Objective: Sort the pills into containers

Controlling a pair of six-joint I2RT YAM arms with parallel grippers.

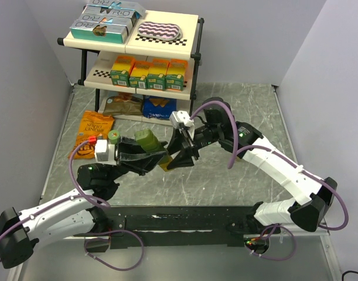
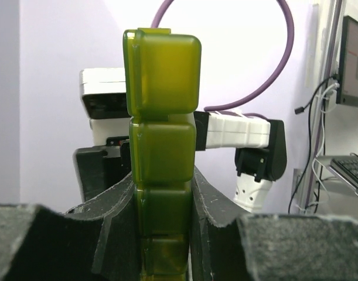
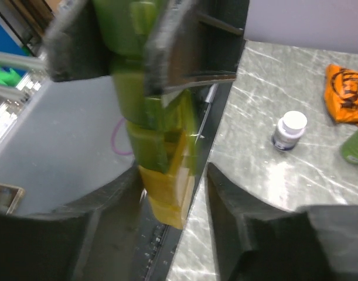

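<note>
Strip of containers [image 2: 164, 146] pinched in the left gripper [image 2: 164, 187], long axis crosswise to its fingers: green end juts past one side, yellow end past the other. Yellow end points into the right gripper [image 3: 171, 172], jaws spread either side of it, gap showing toward the white-capped bottle [image 3: 289, 130]. Strip held up off the table [image 3: 255, 175]; bottle stands well apart from that gripper.
</note>
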